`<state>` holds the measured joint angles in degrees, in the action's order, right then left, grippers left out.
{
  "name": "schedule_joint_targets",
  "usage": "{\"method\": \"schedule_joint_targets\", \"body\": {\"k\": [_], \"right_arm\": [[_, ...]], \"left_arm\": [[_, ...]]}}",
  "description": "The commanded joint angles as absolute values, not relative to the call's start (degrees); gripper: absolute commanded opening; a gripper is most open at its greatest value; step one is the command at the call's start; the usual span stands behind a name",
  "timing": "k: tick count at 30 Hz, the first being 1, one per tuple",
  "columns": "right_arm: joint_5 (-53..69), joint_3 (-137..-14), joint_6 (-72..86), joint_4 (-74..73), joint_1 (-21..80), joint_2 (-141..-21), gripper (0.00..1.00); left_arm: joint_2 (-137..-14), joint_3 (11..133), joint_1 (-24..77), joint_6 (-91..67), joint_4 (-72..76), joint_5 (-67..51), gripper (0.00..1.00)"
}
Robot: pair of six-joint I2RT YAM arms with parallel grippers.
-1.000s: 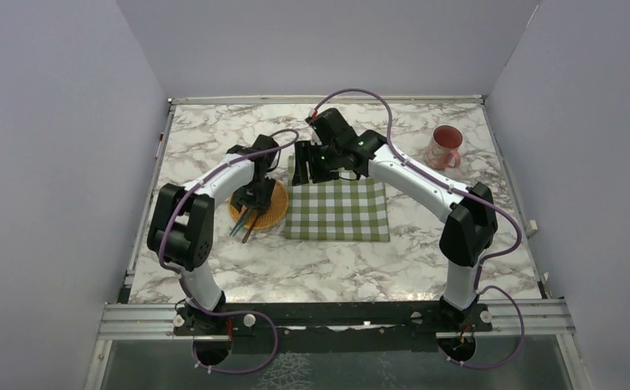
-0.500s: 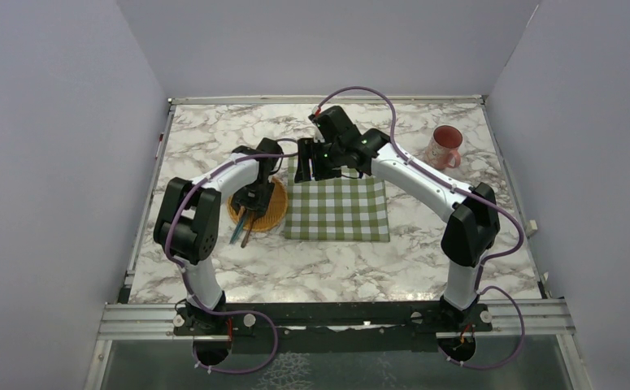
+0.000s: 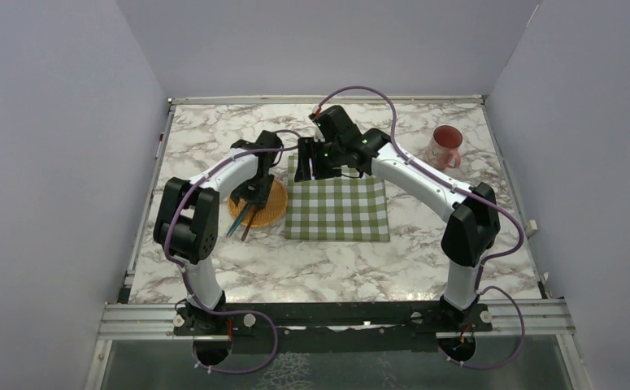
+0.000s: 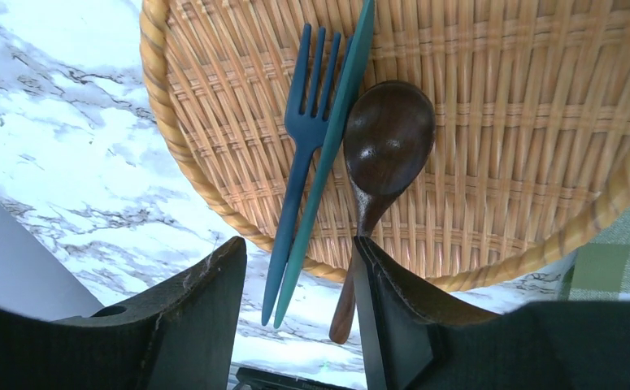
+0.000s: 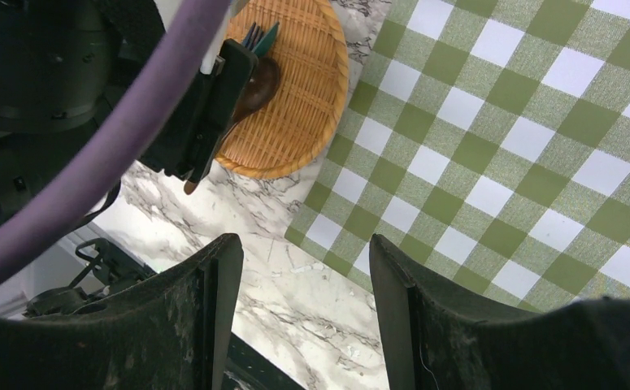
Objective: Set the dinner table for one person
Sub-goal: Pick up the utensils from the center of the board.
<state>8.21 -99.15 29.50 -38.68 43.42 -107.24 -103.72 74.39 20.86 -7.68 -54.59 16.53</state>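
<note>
Spreading beneath the checked cloth point(image 3: 340, 213), the marble counter point(image 3: 336, 272) carries everything. The left arm point(image 3: 206, 183) and right arm point(image 3: 425, 183) arch inward. The right end effector point(image 3: 310, 166) hangs over the cloth's far edge, fingers apart, empty. The left end effector point(image 3: 250, 195), also apart, hovers just left of the cloth over the basket point(image 3: 275, 210) holding 3 utensils point(image 4: 326, 154).

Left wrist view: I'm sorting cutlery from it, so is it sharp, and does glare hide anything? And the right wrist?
Left wrist: spoon, fork and basket are sharp; a sheen on the spoon's bowl hides nothing. Right wrist: the purple cable near the lens is blurred, the checked cloth crisp.
</note>
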Motion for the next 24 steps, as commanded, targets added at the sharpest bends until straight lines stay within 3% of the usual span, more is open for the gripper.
{"method": "schedule_joint_targets", "body": {"k": [1,24], "right_arm": [[8.7,-100.3,29.0,-37.3,43.1,-106.7,0.63],[9.7,-99.0,29.7,-35.9,42.4,-106.2,0.63]], "left_arm": [[-104.5,77.7,20.9,-8.0,-56.5,18.1,0.54],[-106.2,75.5,20.8,-7.6,-58.0,10.1,0.54]]}}
